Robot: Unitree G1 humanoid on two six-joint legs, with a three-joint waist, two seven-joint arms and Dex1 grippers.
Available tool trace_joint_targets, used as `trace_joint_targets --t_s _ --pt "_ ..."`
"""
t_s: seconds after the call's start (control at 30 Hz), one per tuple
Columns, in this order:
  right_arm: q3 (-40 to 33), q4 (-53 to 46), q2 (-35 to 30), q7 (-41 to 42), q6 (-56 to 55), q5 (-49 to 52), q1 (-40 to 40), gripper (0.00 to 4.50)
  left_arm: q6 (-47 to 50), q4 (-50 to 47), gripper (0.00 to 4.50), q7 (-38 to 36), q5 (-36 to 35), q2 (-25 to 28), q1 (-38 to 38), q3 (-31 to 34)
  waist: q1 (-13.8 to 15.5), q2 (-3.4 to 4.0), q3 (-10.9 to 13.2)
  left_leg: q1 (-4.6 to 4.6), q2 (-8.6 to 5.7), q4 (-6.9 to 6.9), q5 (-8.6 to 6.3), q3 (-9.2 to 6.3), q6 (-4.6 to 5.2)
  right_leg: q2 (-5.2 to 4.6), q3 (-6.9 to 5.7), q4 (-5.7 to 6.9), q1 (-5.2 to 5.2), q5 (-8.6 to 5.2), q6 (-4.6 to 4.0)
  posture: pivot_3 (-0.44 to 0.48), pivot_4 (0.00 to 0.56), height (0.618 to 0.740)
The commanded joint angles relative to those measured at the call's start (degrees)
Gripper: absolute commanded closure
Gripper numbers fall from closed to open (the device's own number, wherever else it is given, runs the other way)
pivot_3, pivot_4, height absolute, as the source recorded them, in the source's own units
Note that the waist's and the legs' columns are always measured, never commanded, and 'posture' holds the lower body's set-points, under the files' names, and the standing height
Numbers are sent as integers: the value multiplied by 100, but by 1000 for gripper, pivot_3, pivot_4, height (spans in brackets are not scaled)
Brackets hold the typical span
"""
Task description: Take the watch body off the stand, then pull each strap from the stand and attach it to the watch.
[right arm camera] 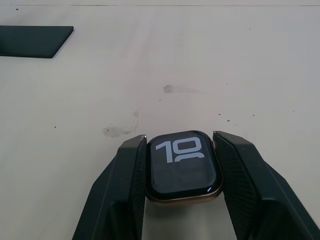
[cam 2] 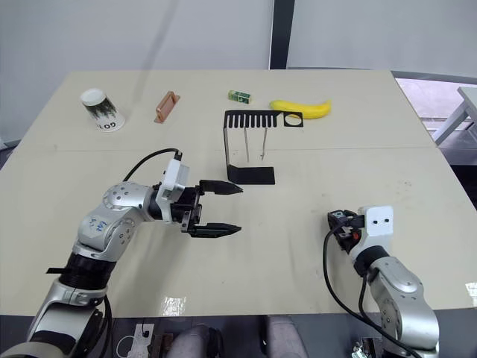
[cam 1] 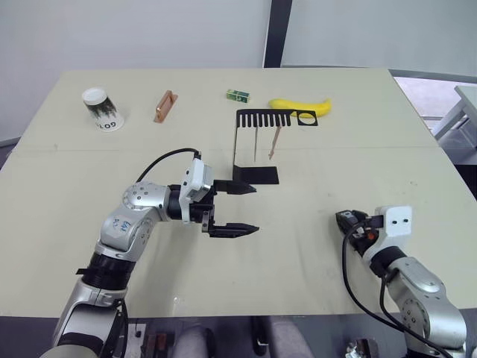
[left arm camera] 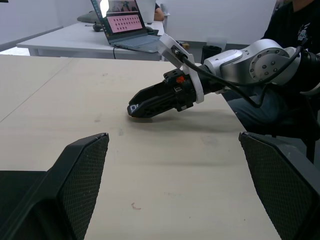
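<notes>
The black stand [cam 1: 237, 142] is upright in the middle of the table. Two thin pinkish-tan straps [cam 1: 256, 142] [cam 1: 274, 142] hang from its slotted top plate. My left gripper [cam 1: 242, 209] is open, level with the table, its upper finger close to the stand's flat foot [cam 1: 256, 174] and nothing between its fingers. At the near right, my right gripper [right arm camera: 182, 192] is shut on the watch body [right arm camera: 183, 167], a copper-coloured rounded-square case with a lit screen, low over the table. The left wrist view shows that gripper [left arm camera: 135, 107] with its tip down at the tabletop.
Along the far side are a paper cup [cam 1: 102, 109], a copper-brown block [cam 1: 165, 106], a small green box [cam 1: 238, 95] and a banana [cam 1: 300, 107]. A seated person [left arm camera: 295, 30] and a laptop [left arm camera: 127, 25] are beyond the table's right side.
</notes>
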Motion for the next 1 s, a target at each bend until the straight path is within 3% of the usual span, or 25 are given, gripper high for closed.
trace_joint_targets --t_s 0.03,1.0 --pt "-61 29 -5 59 -173 150 -15 2940 19 -213 0 20 -61 56 -36 115 3 0 0 0 0 0 0 0 0 0 0 1 0 0 0 0 150 740" --pt "16 618 -344 115 -298 401 48 2940 5 -140 0 92 -24 60 -56 185 15 -1 -2 3 -1 8 0 0 0 0 5 9 3 1 1 0 150 740"
